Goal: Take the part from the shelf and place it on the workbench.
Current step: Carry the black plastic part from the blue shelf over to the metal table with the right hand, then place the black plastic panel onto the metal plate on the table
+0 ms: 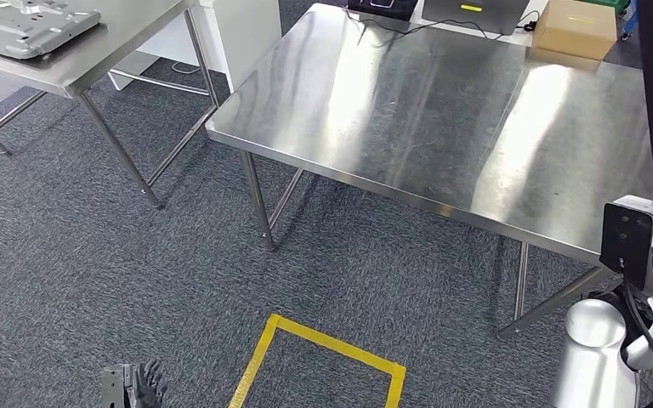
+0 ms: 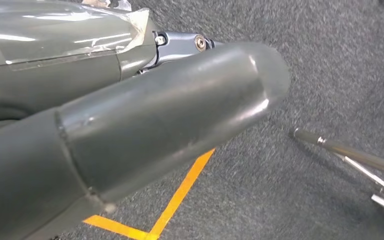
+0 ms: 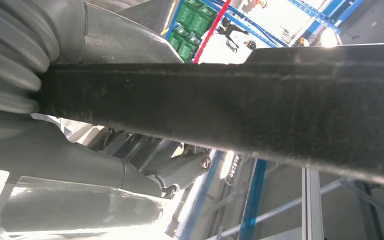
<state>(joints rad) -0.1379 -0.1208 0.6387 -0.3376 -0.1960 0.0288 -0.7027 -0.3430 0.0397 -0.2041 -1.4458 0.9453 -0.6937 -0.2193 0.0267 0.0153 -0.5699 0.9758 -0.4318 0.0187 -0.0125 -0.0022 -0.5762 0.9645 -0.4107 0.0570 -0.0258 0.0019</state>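
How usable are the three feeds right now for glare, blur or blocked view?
Head view: sharp, but the workbench top carries broad overhead-light glare. Left wrist view: the left hand looms close and soft, carpet beyond is clear. Right wrist view: a dark part crosses the frame, background windows blown out white.

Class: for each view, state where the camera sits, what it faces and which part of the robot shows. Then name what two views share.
Head view: high on the body, facing forward and down at the shiny steel workbench, grey carpet and yellow floor tape; left hand and silver right arm show low.
Left wrist view: behind the left hand, facing the carpet; its thick grey thumb shows.
Right wrist view: behind the right hand, facing blue racking past a dark flat bar.
Shared: head and left wrist show the tape.
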